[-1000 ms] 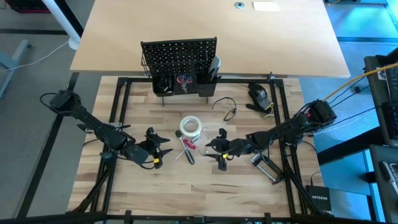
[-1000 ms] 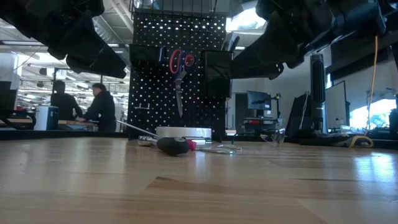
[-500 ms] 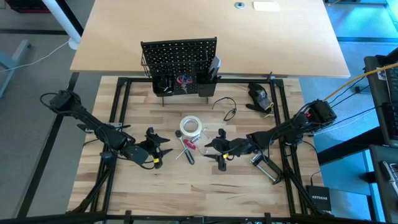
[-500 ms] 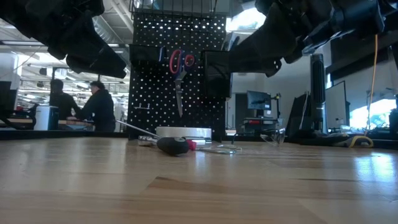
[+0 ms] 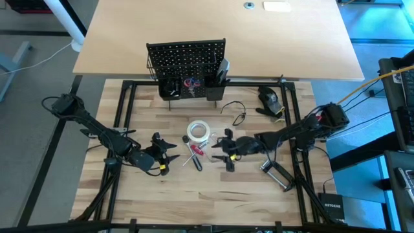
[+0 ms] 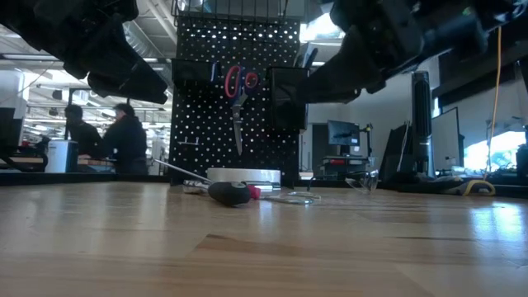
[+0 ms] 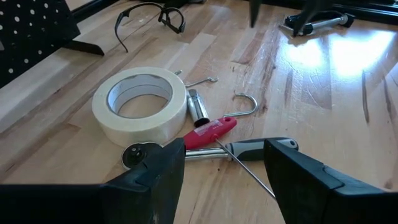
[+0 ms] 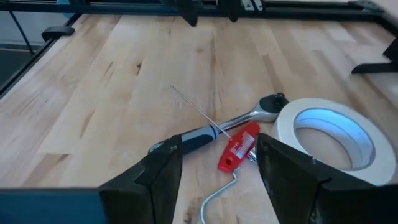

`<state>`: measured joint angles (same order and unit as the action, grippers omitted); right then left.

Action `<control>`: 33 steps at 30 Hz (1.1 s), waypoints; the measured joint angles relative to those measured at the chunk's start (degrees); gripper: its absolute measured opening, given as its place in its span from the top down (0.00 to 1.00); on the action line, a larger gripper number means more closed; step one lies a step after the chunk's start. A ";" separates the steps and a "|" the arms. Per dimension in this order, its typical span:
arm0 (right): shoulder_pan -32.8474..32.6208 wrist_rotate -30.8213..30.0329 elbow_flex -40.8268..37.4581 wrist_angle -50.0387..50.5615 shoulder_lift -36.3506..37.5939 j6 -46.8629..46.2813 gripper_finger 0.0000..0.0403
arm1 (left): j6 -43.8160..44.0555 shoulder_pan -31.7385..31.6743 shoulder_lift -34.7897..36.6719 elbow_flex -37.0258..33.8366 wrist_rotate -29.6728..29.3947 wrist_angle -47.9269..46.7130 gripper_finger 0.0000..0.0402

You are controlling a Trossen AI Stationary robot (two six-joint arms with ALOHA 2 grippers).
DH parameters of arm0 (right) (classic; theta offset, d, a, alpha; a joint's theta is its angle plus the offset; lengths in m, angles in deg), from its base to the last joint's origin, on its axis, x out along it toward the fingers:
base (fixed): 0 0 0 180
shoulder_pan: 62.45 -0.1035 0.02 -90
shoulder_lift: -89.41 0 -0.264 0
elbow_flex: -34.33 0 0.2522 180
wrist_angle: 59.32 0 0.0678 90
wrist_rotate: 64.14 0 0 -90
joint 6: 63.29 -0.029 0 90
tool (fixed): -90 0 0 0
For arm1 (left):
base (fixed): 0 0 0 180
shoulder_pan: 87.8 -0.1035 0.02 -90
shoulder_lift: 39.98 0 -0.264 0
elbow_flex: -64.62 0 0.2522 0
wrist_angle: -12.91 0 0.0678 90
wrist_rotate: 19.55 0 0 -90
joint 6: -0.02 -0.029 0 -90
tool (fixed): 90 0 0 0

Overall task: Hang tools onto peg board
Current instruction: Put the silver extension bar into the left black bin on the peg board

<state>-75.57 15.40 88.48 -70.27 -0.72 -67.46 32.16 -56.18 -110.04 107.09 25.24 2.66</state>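
Note:
The black peg board (image 5: 186, 59) stands at the table's far side, and red-handled scissors (image 6: 238, 89) hang on it between two black cups. On the table's middle lie a white tape roll (image 7: 140, 102), a red-handled tool (image 7: 210, 132), a ratchet with a grey-black handle (image 8: 194, 138), a small socket (image 7: 198, 107) and metal hooks (image 7: 246, 106). My left gripper (image 5: 172, 151) hovers open left of this pile. My right gripper (image 5: 217, 147) hovers open right of it. Each wrist view shows the pile between and beyond its open fingers (image 7: 166, 179), (image 8: 163, 167).
A silver C-clamp (image 5: 277, 173) lies near the right frame rail. Safety glasses (image 5: 234, 111) and a bulky black device with a yellow mark (image 5: 270, 98) sit at the table's far side, right of the peg board. A black frame (image 5: 123, 110) borders the work area. People show in the room beyond (image 6: 124, 140).
My right gripper has swung a little toward the table's far edge and the tape roll, staying open and at the same height. The tools and my left gripper have kept still.

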 joint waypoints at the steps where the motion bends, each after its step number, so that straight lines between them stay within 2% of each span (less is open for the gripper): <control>1: 0.97 1.46 0.00 0.37 0.00 0.00 0.50 | 0.00 0.00 0.00 0.00 0.00 0.02 0.49; 5: 4.04 5.23 0.00 2.48 0.00 0.55 0.50 | 0.02 0.00 0.00 0.00 0.00 0.00 0.49; 11: 6.22 5.55 0.02 4.46 -0.97 3.87 0.50 | -0.24 0.00 0.00 0.00 0.00 0.02 0.49; 21: 6.60 5.05 1.00 1.98 -9.10 4.54 0.50 | -0.09 -0.04 0.00 0.00 0.00 -0.03 0.49; 33: 10.99 6.65 5.63 2.30 -16.58 7.50 0.50 | -0.20 -0.33 -0.57 0.00 0.00 -0.14 0.49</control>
<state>-64.58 22.04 94.10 -67.96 -17.30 -59.95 31.96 -56.51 -110.61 107.09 25.24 2.52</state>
